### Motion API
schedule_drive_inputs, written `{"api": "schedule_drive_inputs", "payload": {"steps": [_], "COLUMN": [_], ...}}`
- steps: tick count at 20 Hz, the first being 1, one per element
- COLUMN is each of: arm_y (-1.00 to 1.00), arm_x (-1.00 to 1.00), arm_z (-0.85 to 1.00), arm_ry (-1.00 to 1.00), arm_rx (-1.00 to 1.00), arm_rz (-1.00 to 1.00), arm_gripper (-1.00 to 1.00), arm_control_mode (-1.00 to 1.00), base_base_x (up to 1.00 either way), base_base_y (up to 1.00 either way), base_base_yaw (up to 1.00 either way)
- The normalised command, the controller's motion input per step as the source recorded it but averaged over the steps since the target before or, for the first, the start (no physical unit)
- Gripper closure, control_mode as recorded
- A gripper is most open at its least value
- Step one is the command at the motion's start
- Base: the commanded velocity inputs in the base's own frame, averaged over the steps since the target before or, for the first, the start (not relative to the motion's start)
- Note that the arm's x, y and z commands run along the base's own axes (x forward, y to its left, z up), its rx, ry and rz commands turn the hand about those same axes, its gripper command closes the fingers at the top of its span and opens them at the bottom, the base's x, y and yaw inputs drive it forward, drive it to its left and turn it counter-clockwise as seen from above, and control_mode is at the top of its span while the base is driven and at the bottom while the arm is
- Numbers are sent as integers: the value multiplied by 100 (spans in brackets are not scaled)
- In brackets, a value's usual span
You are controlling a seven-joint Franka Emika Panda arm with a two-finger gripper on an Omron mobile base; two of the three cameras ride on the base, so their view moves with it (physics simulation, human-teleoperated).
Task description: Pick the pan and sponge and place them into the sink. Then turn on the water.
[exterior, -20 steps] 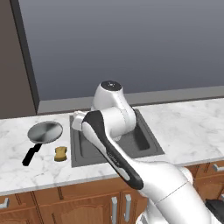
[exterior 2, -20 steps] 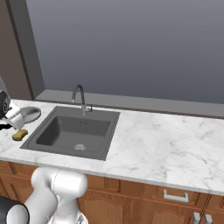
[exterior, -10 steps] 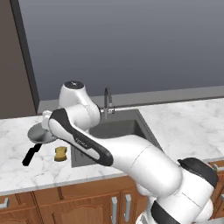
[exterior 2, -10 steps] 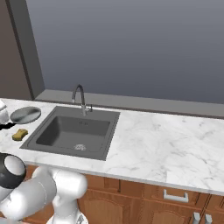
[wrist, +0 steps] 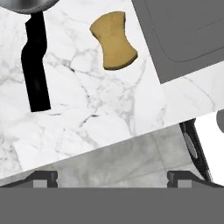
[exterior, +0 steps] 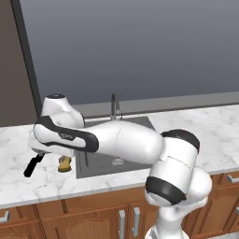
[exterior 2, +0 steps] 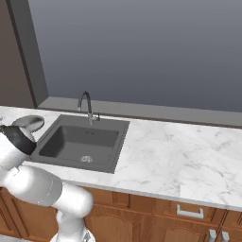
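Observation:
In the hand view the yellow-ochre sponge (wrist: 113, 40) lies flat on the marble counter, just left of the sink (wrist: 188, 30) corner. The pan (wrist: 27, 4) shows as a silver rim at the top left, its black handle (wrist: 36, 61) running down from it. My gripper (wrist: 113, 178) hangs open above the counter's front edge, apart from both, nothing between its fingers. From the left base view the arm covers the pan's bowl; the handle (exterior: 33, 164) and sponge (exterior: 64, 163) sit left of the sink (exterior: 140, 123). The right base view shows the pan (exterior 2: 29, 123), the sink (exterior 2: 80, 142) and the dry faucet (exterior 2: 86, 104).
The faucet (exterior: 114, 105) stands behind the basin against the dark back wall. A broad marble counter (exterior 2: 179, 156) stretches right of the sink. Wooden cabinet fronts (exterior: 93, 217) run below the counter edge. Grey floor (wrist: 113, 162) shows beyond the counter's front edge.
The arm has swung from over the sink to the left and down, and now reaches over the pan and sponge. The jaws stayed open. Pan and sponge have not moved.

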Motion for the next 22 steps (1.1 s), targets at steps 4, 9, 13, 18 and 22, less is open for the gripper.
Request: {"api": "schedule_drive_inputs", "payload": {"steps": [4,9,13,18,22], "arm_y": [19,34,32,19,1], "arm_x": [26,28,8,9,27], "arm_z": [-51,-27,-17,-20,-11], "arm_ry": [8,0,0,-1,-2], "arm_rx": [0,-4,-5,-4,0], "arm_rz": [0,0,0,0,0], "arm_gripper": [-100,-100,-100,-100,-100], "arm_control_mode": [-100,-100,-100,-100,-100], "base_base_x": [0,0,0,0,0], "base_base_y": [0,0,0,0,0], "base_base_yaw": [0,0,0,0,0]}}
